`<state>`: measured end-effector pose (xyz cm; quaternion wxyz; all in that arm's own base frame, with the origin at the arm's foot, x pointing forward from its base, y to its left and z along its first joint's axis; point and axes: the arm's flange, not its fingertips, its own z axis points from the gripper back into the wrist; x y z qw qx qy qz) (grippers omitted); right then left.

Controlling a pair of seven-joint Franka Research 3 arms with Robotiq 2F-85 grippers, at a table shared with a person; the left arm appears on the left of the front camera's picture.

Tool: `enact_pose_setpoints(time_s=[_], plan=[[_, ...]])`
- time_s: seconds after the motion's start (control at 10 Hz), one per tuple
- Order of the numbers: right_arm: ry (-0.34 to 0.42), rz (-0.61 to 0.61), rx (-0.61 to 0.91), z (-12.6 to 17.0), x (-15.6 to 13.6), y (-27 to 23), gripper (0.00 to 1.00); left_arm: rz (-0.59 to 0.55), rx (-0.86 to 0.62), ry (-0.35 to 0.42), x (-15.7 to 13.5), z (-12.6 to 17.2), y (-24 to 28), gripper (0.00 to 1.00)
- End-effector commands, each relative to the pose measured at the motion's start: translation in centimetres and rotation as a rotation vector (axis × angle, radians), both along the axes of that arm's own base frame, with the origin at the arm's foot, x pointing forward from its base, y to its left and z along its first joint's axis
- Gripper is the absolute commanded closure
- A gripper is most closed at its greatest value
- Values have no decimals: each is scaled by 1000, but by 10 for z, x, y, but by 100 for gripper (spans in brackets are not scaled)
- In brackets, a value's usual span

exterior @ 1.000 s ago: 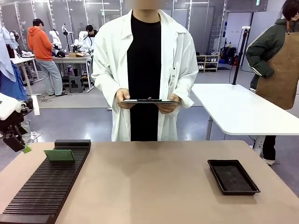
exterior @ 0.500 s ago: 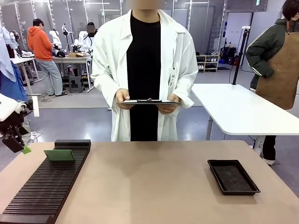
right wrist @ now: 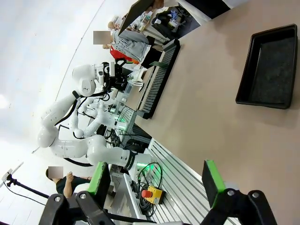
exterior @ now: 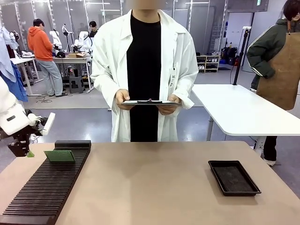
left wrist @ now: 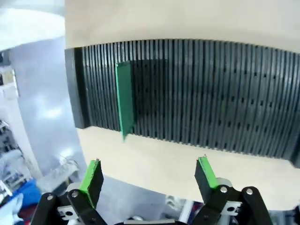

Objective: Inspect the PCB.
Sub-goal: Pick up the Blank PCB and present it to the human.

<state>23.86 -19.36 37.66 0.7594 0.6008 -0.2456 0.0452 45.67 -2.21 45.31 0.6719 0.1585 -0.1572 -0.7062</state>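
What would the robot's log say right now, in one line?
PCB: standing in rack | left gripper: open, empty, near rack | right gripper: open, empty | person: holding clipboard

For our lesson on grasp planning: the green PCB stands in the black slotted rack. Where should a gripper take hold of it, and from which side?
The PCB stands on edge in the rack, its lower edge sunk between the ribs. So probably grip its free top edge, coming down from above and pinching across the two flat faces.
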Motion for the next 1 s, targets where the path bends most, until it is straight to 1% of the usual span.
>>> enact_pose_setpoints(time_s=[0.0,0.3,0.5,0.7,0.9], plan=[[-25,-2,5,1,2,-2,0,-51,43,-41,33,-10,8,0],[-25,-2,5,1,2,-2,0,-49,57,36,68,-33,2,0],[-25,-2,5,1,2,-2,0,-20,71,90,91,-52,4,0],[-25,-2,5,1,2,-2,0,5,72,138,110,-69,6,0],[-25,-2,5,1,2,-2,0,17,40,183,123,-86,8,0]])
